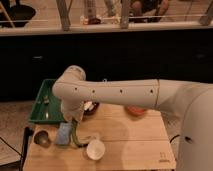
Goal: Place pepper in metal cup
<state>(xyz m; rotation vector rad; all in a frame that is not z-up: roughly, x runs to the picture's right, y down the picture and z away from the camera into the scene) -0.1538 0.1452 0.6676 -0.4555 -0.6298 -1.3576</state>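
Note:
My gripper (74, 123) hangs from the big white arm over the left part of the wooden table (130, 140). It is shut on the pepper (75, 136), a slim green chili that hangs down from it, tip near the tabletop. The metal cup (41, 138), dull grey with a dark inside, stands at the table's left edge, to the left of the gripper and apart from it. A blue object (63, 134) lies between the pepper and the metal cup.
A white cup (95, 149) stands just right of the pepper near the front. A green tray (44, 104) sits behind on the left. A dark brown bowl (90, 108) and an orange bowl (135, 111) are partly hidden behind the arm.

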